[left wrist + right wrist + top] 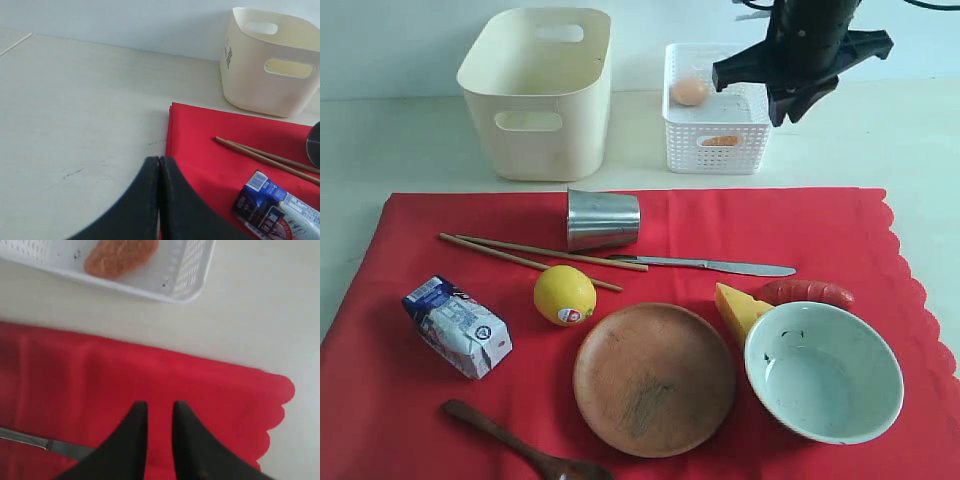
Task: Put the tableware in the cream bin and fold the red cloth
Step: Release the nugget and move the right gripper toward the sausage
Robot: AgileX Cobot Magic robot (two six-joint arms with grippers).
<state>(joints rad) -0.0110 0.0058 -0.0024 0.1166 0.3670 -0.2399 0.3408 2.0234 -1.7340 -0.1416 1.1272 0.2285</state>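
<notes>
Exterior view: found tumbler, chopsticks, knife, plate, bowl, spoon on cloth, outside bin | left gripper: pressed shut, empty | right gripper: narrowly apart, empty, over cloth

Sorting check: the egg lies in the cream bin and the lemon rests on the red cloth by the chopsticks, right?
No: the exterior view shows the egg in the white lattice basket, not the cream bin. The lemon does rest on the red cloth by the chopsticks.
</notes>
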